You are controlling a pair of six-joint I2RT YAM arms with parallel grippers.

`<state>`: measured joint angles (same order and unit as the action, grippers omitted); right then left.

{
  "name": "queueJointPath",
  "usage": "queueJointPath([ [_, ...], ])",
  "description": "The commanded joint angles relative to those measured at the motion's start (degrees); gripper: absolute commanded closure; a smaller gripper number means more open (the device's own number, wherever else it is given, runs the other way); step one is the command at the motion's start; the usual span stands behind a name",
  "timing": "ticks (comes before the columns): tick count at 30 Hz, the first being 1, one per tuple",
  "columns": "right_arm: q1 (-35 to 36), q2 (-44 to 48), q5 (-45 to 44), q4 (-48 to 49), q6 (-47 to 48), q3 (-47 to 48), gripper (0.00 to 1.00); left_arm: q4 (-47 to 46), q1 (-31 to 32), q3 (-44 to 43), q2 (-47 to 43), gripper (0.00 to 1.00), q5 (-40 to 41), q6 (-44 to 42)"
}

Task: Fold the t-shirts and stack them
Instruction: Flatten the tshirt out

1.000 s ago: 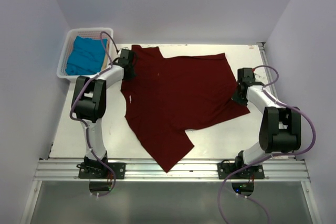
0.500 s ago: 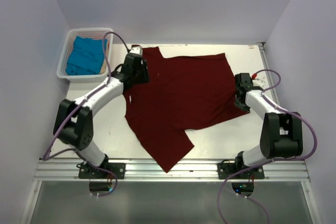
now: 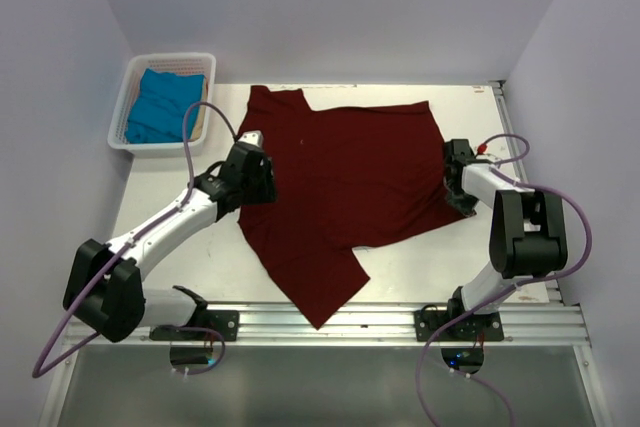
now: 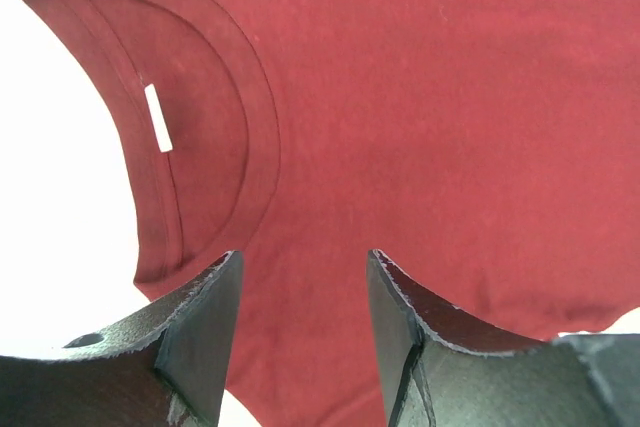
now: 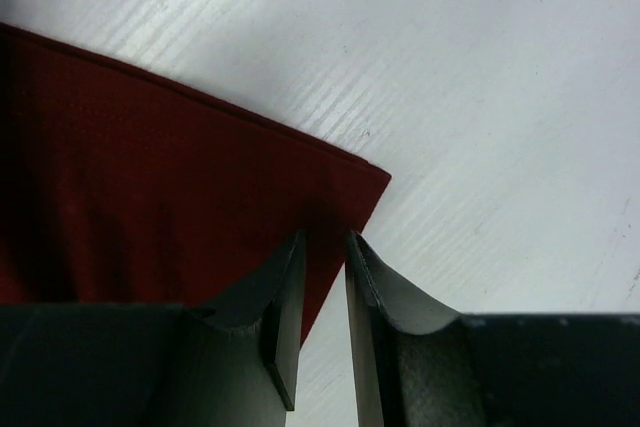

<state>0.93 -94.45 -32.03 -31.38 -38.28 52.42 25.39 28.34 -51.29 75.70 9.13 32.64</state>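
Top external view shows the red t-shirt (image 3: 340, 182) spread askew across the table (image 3: 420, 259), with a blue shirt (image 3: 163, 105) in the basket (image 3: 150, 148). For a clean fold, I judge each gripper should pinch both layers and both lift together. Only the left wrist view shows the collar (image 4: 265, 137) and the left gripper (image 4: 300, 347) wide apart and empty. Only the right wrist view shows the right gripper (image 5: 320, 297) nearly closed at the hem corner (image 5: 350, 182); whether it holds cloth I cannot tell

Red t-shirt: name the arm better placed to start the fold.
Right, probably. The right gripper sits at the red t-shirt's corner, jaws nearly closed around its edge. The left gripper hangs open over flat cloth beside the collar, gripping nothing.
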Motion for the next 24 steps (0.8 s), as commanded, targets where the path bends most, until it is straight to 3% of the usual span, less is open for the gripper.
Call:
queueJointPath([
  [1,-0.58,0.32,-2.77,-0.17,-2.41,2.33,0.73,0.89,1.10,0.92,-3.36,0.44,-0.33,2.51],
  [11,-0.67,3.14,-7.52,-3.86,-2.94,2.86,0.57,1.51,2.16,0.84,-4.77,0.43,-0.69,1.81],
  [24,-5.59,-2.75,-3.39,-0.80,-4.17,3.83,0.60,2.30,2.16,2.95,-6.09,0.43,-0.51,1.54],
])
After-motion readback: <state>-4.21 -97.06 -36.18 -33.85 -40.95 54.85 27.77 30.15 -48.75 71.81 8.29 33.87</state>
